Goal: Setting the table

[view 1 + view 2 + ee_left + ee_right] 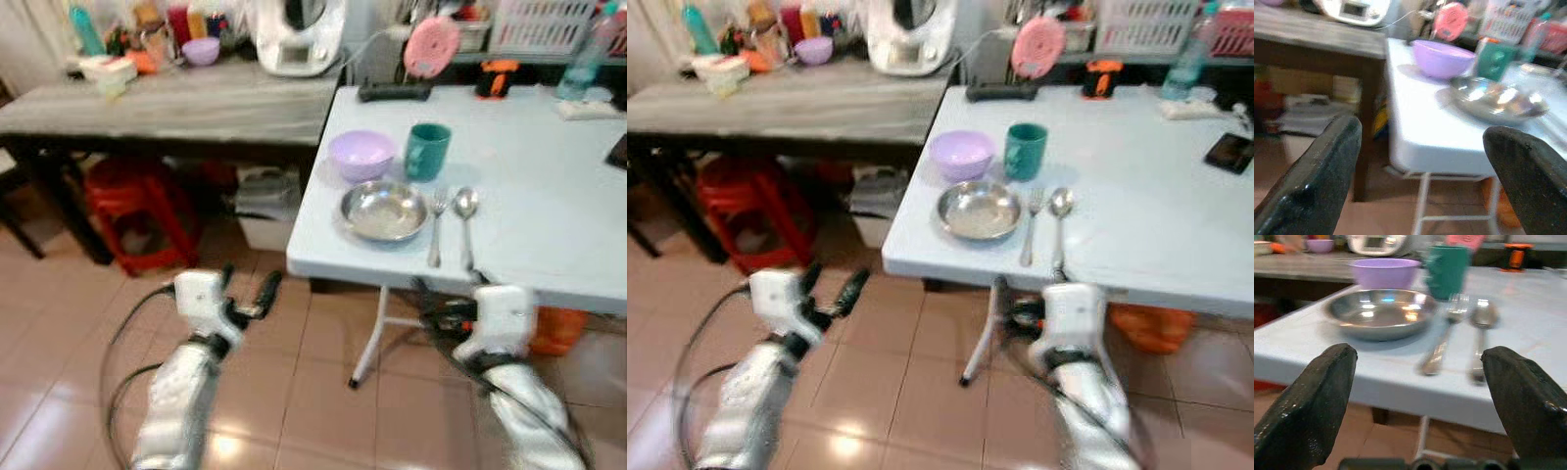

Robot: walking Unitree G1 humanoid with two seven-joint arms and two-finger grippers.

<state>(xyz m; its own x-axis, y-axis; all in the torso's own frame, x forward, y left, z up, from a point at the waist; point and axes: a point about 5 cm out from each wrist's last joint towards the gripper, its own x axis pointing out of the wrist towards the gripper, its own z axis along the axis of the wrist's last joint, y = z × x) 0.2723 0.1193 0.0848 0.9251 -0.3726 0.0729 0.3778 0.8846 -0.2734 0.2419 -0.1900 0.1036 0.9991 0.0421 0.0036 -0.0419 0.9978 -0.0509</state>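
Steel plate: the plate [383,210] lies flat near the front-left corner of the white table [549,186]. I judge it light, stiff and slick; I would pinch it at the raised rim, not the polished middle.

Lilac bowl: the bowl [361,154] sits just behind the plate, close to the table's left edge. It looks like plastic, so probably light and hard to break. Its wall is where I would take hold.

Green cup: the cup [427,151] stands upright just right of the bowl. I judge it rigid and easy to tip, so a grasp across its body, low down, seems safest.

Fork and spoon: the fork [436,225] and spoon [465,221] lie side by side right of the plate, handles towards me. Thin, flat and slippery by the look of them, they would be the hardest to lift. I would take a handle end near the table edge.

Left gripper: my left gripper [247,294] hangs over the tiled floor, in front and left of the table corner, fingers spread and empty.

Right gripper: my right gripper [1425,396] sits in front of the table's front edge, in line with the cutlery, fingers wide apart and grasping nothing.

Stage: I judge the place setting laid out, with nothing in hand.

Risk: views are blurred, so I would settle before reaching.
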